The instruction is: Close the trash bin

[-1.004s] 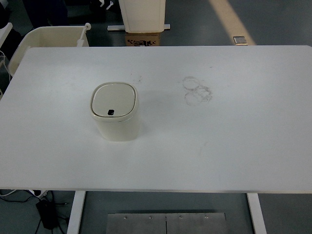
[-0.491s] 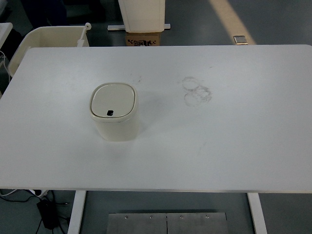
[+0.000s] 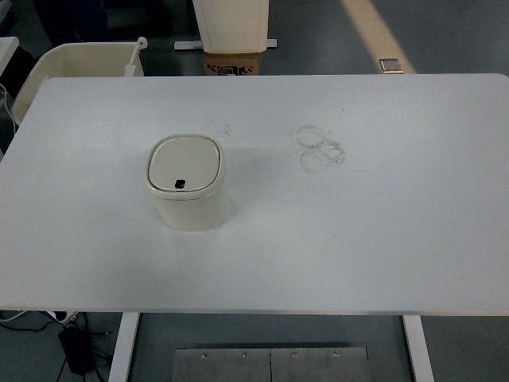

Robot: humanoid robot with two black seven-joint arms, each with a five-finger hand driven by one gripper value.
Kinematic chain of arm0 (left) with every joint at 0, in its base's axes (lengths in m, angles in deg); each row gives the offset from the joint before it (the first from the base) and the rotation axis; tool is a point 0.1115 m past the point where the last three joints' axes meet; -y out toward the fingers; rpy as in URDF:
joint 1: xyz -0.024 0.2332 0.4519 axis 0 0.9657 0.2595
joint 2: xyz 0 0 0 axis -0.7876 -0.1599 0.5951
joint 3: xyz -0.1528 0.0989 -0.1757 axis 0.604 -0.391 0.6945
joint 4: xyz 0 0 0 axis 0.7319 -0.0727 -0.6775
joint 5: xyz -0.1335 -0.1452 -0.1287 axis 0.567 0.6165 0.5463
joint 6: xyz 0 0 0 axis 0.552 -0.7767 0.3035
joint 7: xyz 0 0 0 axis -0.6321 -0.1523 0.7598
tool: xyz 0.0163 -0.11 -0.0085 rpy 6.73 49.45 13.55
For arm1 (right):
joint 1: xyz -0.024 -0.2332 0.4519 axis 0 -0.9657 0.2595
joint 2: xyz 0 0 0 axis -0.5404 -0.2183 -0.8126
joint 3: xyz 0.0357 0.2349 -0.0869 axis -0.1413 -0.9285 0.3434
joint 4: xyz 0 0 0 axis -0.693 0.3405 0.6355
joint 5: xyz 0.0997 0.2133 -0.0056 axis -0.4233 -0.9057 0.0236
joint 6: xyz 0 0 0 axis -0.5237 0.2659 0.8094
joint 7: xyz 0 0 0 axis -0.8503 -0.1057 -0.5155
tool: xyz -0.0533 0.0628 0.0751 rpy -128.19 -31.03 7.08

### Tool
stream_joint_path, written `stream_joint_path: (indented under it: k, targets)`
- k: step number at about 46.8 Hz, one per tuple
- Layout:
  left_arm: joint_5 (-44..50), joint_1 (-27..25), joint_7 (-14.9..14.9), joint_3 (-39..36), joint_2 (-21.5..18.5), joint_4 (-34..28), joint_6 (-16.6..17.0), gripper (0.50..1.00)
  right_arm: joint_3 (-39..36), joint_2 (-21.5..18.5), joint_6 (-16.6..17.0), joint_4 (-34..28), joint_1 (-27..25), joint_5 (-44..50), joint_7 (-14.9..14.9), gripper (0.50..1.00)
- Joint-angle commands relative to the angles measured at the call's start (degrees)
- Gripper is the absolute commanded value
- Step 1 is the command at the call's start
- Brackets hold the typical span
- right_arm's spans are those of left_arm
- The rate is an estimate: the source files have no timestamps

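A small cream trash bin [image 3: 187, 185] stands upright on the left half of the white table [image 3: 358, 239]. Its lid [image 3: 184, 163] lies flat and shut on top, with a small dark button near the lid's front edge. Neither of my arms or hands shows anywhere in the head view.
Faint ring marks [image 3: 320, 147] stain the table right of centre. Beyond the far edge stand a cream tub [image 3: 75, 62] at the left, a larger white bin [image 3: 231, 22] and a cardboard box [image 3: 232, 64]. A black power adapter [image 3: 75, 348] and cables lie on the floor at bottom left.
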Motion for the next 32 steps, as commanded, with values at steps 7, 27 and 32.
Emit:
stream_joint_path:
  k: [7, 27, 32]
  targets:
    - [2.6, 10.8, 1.0, 8.4, 2.4, 1.6, -3.7, 1.000, 0.0, 0.0, 0.0, 0.0, 0.0, 0.0, 0.0, 0.991]
    - [2.9, 18.2, 1.1, 9.9, 5.5, 3.4, -3.7, 1.000, 0.0, 0.0, 0.0, 0.0, 0.0, 0.0, 0.0, 0.991]
    - [2.9, 18.3, 1.1, 9.9, 5.4, 3.4, -3.7, 1.000, 0.0, 0.0, 0.0, 0.0, 0.0, 0.0, -0.2, 0.991]
